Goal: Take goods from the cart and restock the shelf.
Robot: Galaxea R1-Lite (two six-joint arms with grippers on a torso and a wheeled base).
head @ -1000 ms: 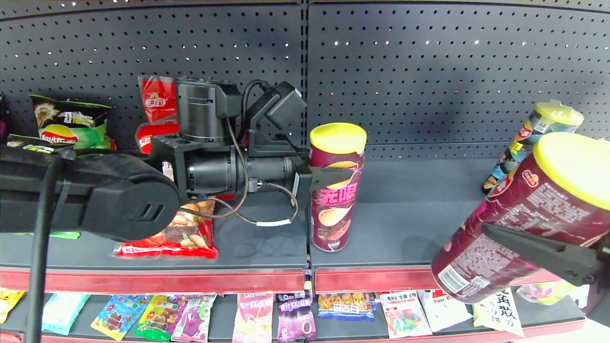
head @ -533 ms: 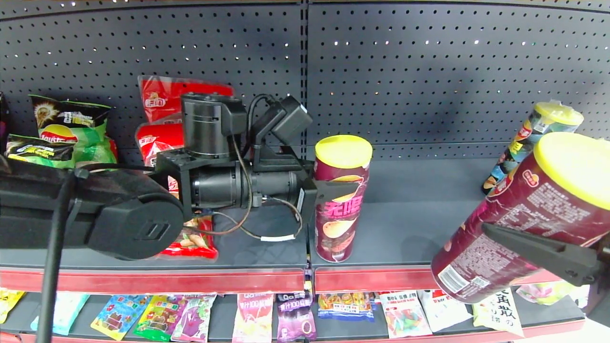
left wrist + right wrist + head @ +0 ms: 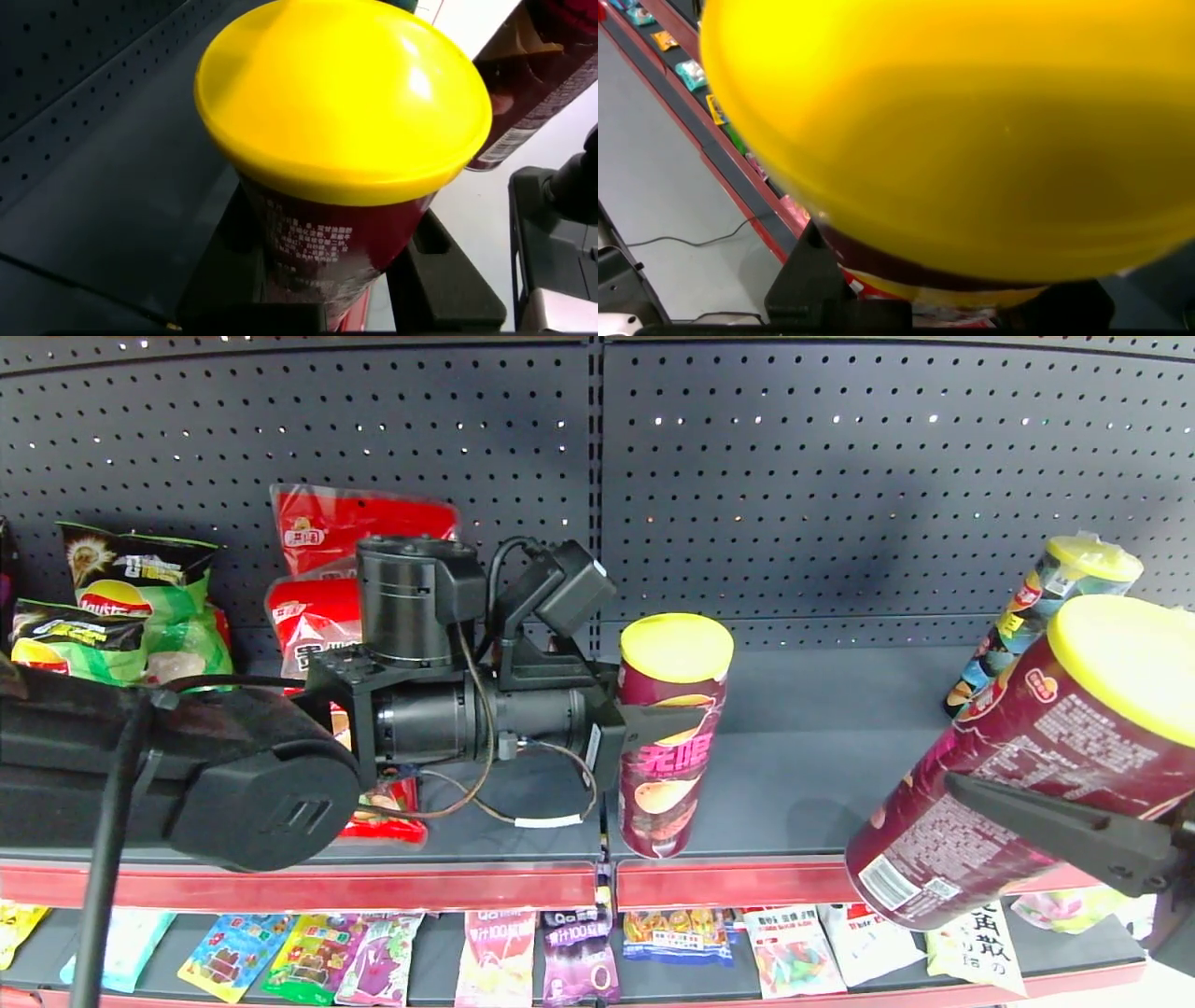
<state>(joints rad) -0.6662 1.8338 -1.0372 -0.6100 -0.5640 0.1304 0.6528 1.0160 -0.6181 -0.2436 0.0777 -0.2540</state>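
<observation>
While the left gripper (image 3: 667, 719) clamps the maroon chip can (image 3: 665, 784) at the shelf (image 3: 822, 775) edge, seat its base flat before releasing; the right gripper (image 3: 990, 789) grips a second can (image 3: 1064, 728)

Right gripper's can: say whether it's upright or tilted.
Tilted: the can leans in the right gripper, its lid high, its base low.

We see a dark grey metal shelf (image 3: 822, 775) with a red front edge. On it sit green chip bags (image 3: 140, 597), red snack bags (image 3: 308, 616) and a leaning yellow-lidded tube (image 3: 1032, 607).
</observation>
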